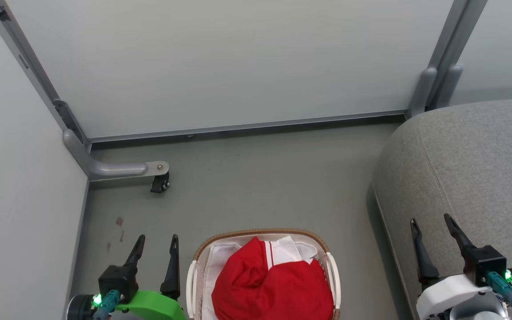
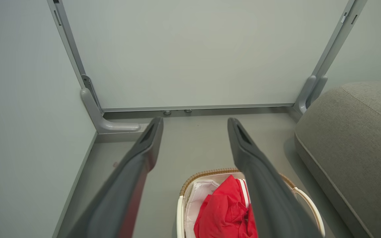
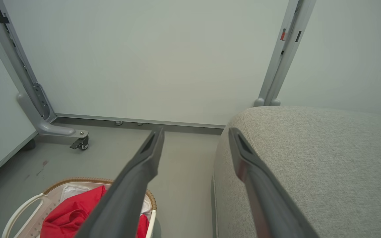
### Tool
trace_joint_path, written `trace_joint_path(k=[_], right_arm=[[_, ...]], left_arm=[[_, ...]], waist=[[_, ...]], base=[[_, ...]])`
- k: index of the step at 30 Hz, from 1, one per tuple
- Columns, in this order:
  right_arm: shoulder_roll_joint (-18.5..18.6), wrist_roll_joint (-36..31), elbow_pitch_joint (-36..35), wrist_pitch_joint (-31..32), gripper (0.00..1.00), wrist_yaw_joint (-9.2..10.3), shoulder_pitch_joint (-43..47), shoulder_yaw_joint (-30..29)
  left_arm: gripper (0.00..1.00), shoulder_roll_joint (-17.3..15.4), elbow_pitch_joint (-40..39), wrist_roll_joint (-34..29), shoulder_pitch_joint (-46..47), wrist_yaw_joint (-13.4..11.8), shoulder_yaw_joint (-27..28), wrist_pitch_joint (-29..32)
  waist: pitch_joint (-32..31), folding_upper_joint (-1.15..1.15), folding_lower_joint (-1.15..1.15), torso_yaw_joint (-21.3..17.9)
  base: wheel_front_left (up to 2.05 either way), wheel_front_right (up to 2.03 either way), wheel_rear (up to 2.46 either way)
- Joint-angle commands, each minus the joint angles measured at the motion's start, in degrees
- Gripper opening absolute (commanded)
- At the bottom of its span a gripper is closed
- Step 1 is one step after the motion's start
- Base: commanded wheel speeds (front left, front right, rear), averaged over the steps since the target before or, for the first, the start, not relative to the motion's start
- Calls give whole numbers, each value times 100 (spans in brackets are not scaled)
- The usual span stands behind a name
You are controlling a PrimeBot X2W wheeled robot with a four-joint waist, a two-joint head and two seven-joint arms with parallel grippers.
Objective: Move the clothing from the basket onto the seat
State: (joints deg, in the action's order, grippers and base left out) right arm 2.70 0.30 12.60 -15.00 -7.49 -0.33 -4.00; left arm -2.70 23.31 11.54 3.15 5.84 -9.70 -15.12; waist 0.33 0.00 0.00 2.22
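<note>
While both arms are held low, nothing is gripped: the left gripper (image 1: 157, 238) is seen spread wide and empty over bare floor (image 1: 260, 178) just left of the basket (image 1: 260, 232); the right gripper (image 1: 430, 220) is likewise spread wide and empty, seen against the edge of the seat (image 1: 469, 169). The clothing (image 1: 274, 289) is bunched inside the basket on a white liner (image 1: 220, 262), red with white stripes showing. The basket is set on smooth grey floor, left of the seat and apart from it. The space is closed off by pale panels (image 1: 238, 66) in grey metal frames at back and left. A frame foot with a black caster (image 1: 160, 183) is seen back-left. Small reddish marks (image 1: 119, 221) are noted near the left panel.
</note>
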Motion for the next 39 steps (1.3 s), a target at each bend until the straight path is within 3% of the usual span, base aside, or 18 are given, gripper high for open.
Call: trace_joint_path(k=[1, 19, 28, 39], right_arm=[[34, -42, -8, -28, 100, 0, 70, -8], [34, -26, -131, -28, 100, 1, -92, 77], [33, 24, -203, -28, 100, 1, -510, 157], [30, 175, -380, -27, 100, 1, -1304, 302]], left_arm=[[100, -34, 16, 1, -15, 4, -11, -6], [100, -33, 90, -42, 237, 67, -280, -6], [100, -32, 389, -256, 724, 89, -467, -6], [100, -61, 924, -687, 1652, 116, -643, -6]], waist=[[9, 0, 0, -1], [405, 0, 0, -110], [1149, 0, 0, -339], [2493, 0, 0, -798]], base=[[0, 0, 0], [0, 0, 0], [0, 0, 0], [0, 0, 0]])
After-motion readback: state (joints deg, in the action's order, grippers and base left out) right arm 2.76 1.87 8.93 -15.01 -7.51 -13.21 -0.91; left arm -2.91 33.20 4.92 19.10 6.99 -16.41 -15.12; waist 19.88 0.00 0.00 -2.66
